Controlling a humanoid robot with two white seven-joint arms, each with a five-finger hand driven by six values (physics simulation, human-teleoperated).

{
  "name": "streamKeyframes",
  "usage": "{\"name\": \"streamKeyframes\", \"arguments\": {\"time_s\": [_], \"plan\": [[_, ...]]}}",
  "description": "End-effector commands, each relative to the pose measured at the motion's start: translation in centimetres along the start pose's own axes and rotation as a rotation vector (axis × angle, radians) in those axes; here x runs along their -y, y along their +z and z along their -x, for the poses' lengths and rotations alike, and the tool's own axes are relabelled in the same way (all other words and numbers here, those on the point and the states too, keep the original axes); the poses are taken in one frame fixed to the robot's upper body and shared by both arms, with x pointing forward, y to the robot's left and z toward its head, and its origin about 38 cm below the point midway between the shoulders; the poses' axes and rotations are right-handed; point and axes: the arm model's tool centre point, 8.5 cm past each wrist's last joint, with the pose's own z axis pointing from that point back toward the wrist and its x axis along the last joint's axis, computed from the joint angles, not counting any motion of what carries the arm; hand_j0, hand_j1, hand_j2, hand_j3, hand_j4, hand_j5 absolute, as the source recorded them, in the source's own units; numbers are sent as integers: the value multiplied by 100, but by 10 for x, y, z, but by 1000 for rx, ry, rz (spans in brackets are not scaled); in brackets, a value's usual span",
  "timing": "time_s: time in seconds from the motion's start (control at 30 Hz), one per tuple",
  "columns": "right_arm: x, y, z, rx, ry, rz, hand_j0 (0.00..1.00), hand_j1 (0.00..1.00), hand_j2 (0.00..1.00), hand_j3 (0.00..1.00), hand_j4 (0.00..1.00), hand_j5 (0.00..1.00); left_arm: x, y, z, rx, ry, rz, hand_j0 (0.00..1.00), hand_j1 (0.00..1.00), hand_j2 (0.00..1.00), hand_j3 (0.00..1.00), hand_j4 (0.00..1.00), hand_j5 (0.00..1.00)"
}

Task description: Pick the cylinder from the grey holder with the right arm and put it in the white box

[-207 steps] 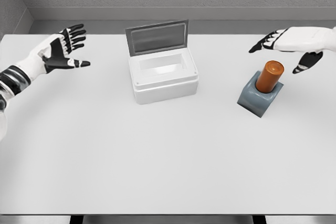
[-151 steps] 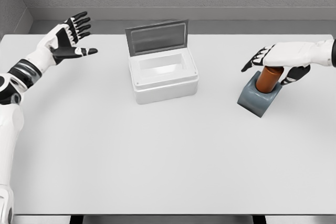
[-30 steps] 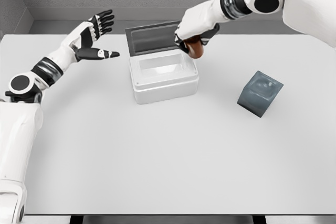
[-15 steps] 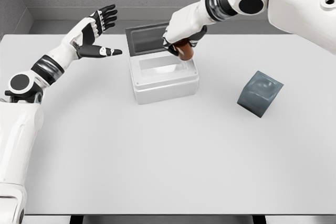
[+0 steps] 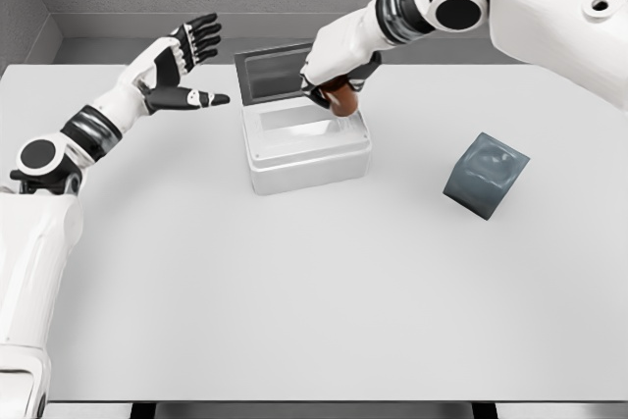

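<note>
Right hand [image 5: 329,71] wrapped around the brown cylinder [image 5: 341,100], held over the right rear part of the open white box [image 5: 309,149], lower end at or just above the rim; whether inside the cavity, impossible to tell; grey holder [image 5: 484,176] empty, well apart to the right on the table [image 5: 294,282]; left hand [image 5: 172,71] raised off to the left, fingers spread, holding nothing; placing step under way; next, probably lowering into the cavity clear of the lid [image 5: 285,71], then loosening the fingers.

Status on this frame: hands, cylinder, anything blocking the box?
Right hand shut on cylinder, over white box opening, right side. Left hand open, raised left of box. Grey holder empty. Nothing blocking.
</note>
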Motion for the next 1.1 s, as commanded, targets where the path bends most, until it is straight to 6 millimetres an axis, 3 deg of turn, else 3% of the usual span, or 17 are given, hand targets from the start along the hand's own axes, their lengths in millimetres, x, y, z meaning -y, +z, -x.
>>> {"name": "streamKeyframes", "arguments": {"time_s": [0.0,0.3,0.4,0.43,0.5,0.73,0.83,0.9,1.0,1.07], "plan": [[0,-3,0,-1,-5,-7,35,35,35,35,35,35,2,-1,-7,28,9,7,100,100,100,100,100,100],[3,-5,1,-4,-4,-8,36,36,36,36,36,36,0,2,-7,27,8,4,100,100,100,100,100,100],[3,-5,1,-4,-5,-7,41,41,41,41,41,41,-1,2,-7,24,7,3,100,100,100,100,100,100],[2,-5,1,-5,-7,-6,53,53,53,53,53,53,-2,2,-8,25,5,2,100,100,100,100,100,100],[5,-5,-1,2,-1,2,100,100,100,100,100,100,-2,2,-8,25,5,2,100,100,100,100,100,100],[23,-4,-16,42,44,78,100,100,100,100,100,100,-2,2,-8,24,4,2,100,100,100,100,100,100],[38,9,-19,60,33,153,100,100,100,100,100,100,-1,2,-7,25,5,3,100,100,100,100,100,100],[29,19,-13,62,-13,174,100,100,100,100,100,100,0,1,-8,30,7,4,100,100,100,100,100,100],[15,40,-20,99,-40,207,100,100,100,100,100,100,1,1,-9,32,6,7,100,100,100,100,100,100],[-13,59,-16,104,-124,231,100,100,100,100,100,100,4,1,-14,59,15,15,100,100,100,100,100,100]]}}
